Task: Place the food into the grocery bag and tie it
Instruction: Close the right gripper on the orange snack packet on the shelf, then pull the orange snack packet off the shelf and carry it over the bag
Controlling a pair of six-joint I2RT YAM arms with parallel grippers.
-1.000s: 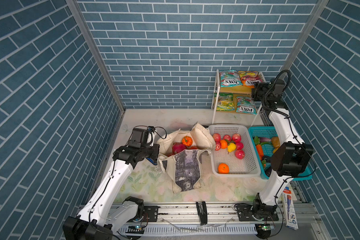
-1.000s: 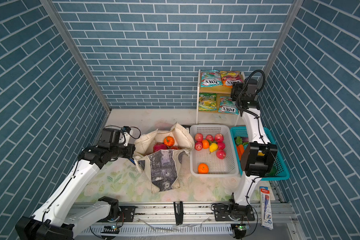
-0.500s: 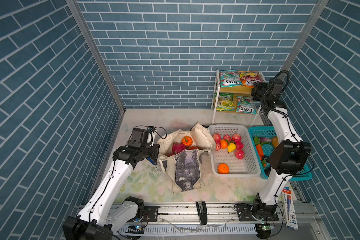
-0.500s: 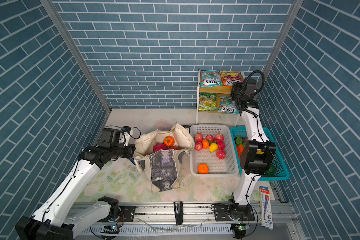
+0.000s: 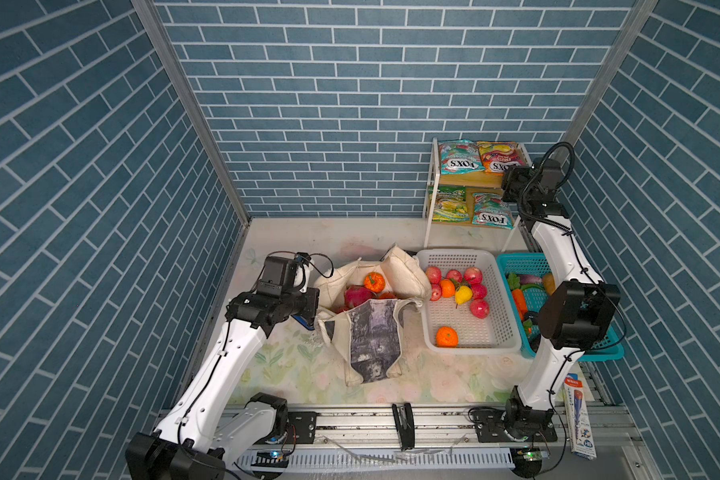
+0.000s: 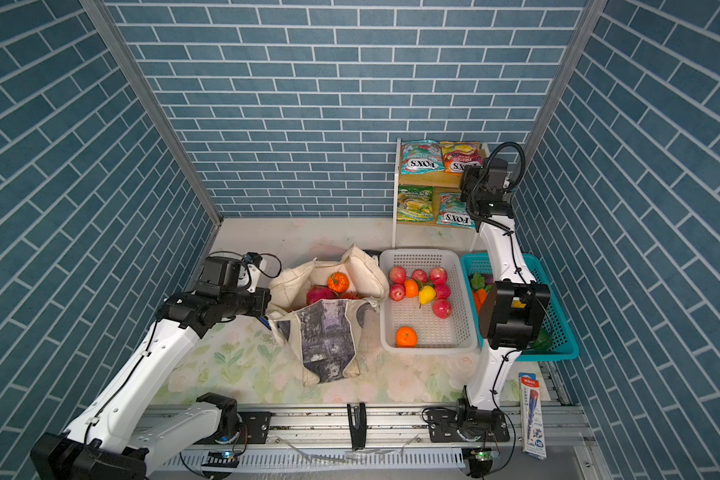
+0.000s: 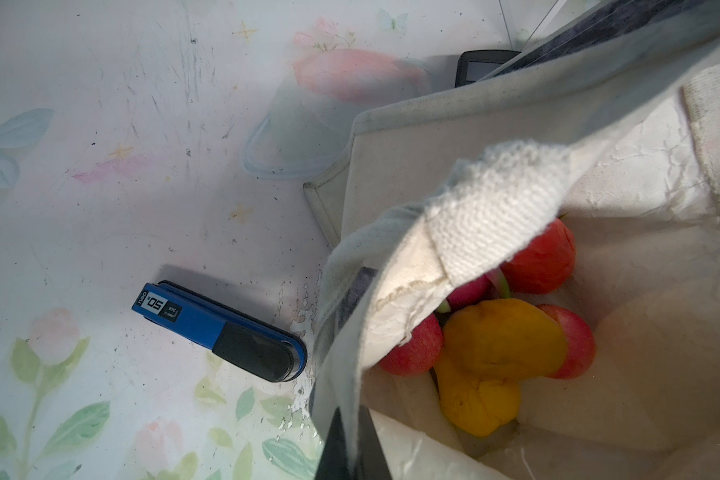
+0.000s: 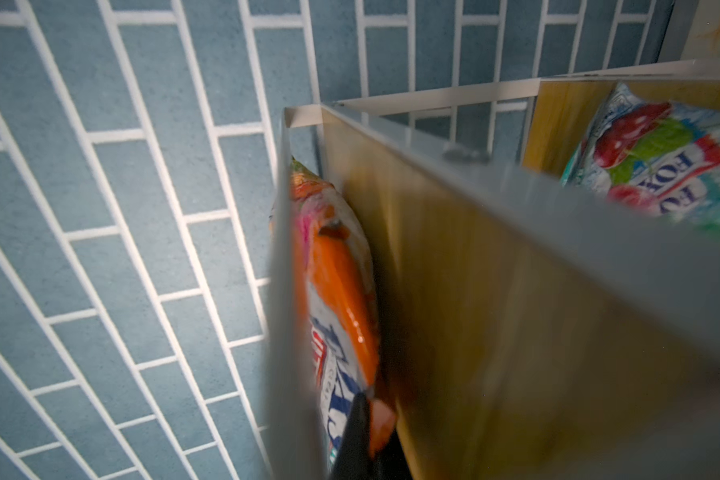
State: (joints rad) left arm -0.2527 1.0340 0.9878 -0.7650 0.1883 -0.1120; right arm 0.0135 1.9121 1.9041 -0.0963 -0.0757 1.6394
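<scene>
Grocery bag (image 5: 375, 332) stands open at mid-table, print panel to the front, just left of the white basket (image 5: 466, 254); both top views show a pink dragon fruit (image 5: 357, 296) and a small orange piece (image 6: 338, 281) at its mouth; the left wrist view alone shows a yellow piece (image 7: 504, 338) and red apples (image 7: 541, 257) deeper inside, a blue stapler (image 7: 221, 332) on the table just beside the bag, and a black calculator (image 7: 481, 68) partly hidden behind it; left gripper (image 7: 348, 440) is clenched on the bag's left rim, cloth running between the jaws, a grip the top views hide behind the wrist; right gripper (image 8: 364, 436) is at the upper board of the shelf (image 5: 433, 183), closed on the edge of the orange FOX'S packet (image 8: 337, 282); that pinch appears only in the right wrist view, blurred; the top views add three other packets (image 5: 460, 157) on the shelf, loose fruit (image 5: 479, 308) in the white basket and vegetables in the teal basket (image 5: 520, 266)
</scene>
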